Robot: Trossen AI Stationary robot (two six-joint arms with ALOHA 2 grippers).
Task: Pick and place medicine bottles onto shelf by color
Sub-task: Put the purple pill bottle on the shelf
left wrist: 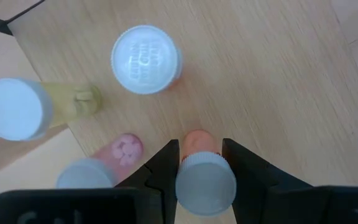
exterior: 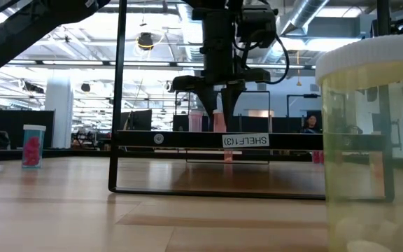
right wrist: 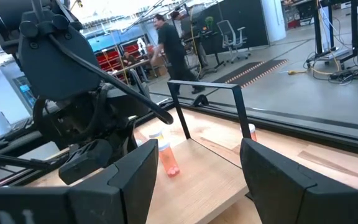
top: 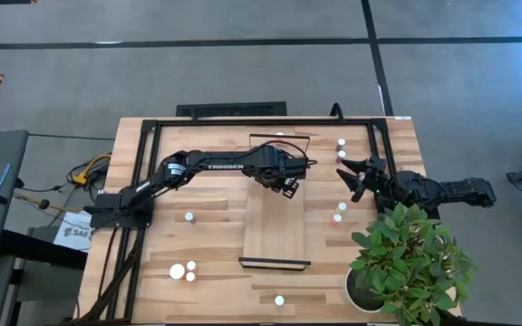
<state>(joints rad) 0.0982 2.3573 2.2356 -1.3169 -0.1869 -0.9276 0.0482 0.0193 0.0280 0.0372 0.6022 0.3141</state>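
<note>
The left claw [left wrist: 199, 163] hangs over the far end of the shelf [top: 275, 237], its jaws drawn in on an orange bottle [left wrist: 197, 142] just under the white cap [left wrist: 206, 184]. From the table-level camera that bottle stands upright between the fingers with its base at or just above the board; I cannot tell whether it touches.

Just ahead of the claw stands another orange bottle [left wrist: 146, 60], cap up. Off to one side are a yellow one [left wrist: 23, 107] and a pink one [left wrist: 107, 163], both near, none touching the held bottle.

These look like light, stiff plastic vials with smooth sides, so I'd judge they slip easily and tip at a nudge. The hold just below the cap seems right: the rim gives the fingers a ledge. Squeezing hard should not be needed.

The right claw [top: 359, 177] waits beside the shelf, well off from the left claw, jaws spread wide and holding nothing. More bottles [top: 181, 270] lie scattered on the table [top: 198, 145] on both sides.
</note>
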